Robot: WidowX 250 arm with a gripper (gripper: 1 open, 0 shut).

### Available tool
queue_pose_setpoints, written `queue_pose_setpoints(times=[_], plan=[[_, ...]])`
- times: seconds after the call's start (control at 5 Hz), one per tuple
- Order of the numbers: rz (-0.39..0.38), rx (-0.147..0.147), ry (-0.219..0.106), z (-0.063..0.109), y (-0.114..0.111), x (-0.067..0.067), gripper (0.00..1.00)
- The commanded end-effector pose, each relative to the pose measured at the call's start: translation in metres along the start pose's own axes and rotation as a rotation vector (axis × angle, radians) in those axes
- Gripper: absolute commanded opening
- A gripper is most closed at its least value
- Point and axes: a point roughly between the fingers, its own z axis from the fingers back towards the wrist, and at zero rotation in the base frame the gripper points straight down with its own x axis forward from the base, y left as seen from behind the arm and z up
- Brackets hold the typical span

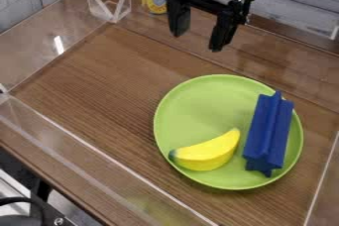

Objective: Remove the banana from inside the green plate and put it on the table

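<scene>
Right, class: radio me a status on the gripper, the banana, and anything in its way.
Gripper open, empty, hanging above the table beyond the green plate. Banana lying inside plate, near edge. Blue block beside it on plate; path from above clear.

From my remote seat: worktop (pixel 106 81) fills the view, with walls (pixel 40 32) along its edges. The plate (pixel 199 99) sits on the worktop toward the 4 o'clock part of the view, well apart from the left wall. Inside the plate, the banana (pixel 208 152) lies at the plate's 7 o'clock, near the rim. The ridged block (pixel 269 133) lies in the plate at 3 o'clock, its near end just beside the banana's right tip; touching or not, I cannot tell. The gripper (pixel 201 30) hangs at 12 o'clock, behind the plate, fingers (pixel 221 34) apart and pointing down.
</scene>
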Motion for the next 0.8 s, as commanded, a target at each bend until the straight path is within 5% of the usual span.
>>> queue_pose_setpoints(times=[0.0,0.2,0.6], plan=[[-0.035,-0.002,-0.007,-0.004,-0.013,-0.019,1.0],[-0.113,0.001,-0.041,-0.009,-0.032,-0.046,1.0],[-0.227,0.011,-0.113,-0.031,-0.056,-0.073,1.0]])
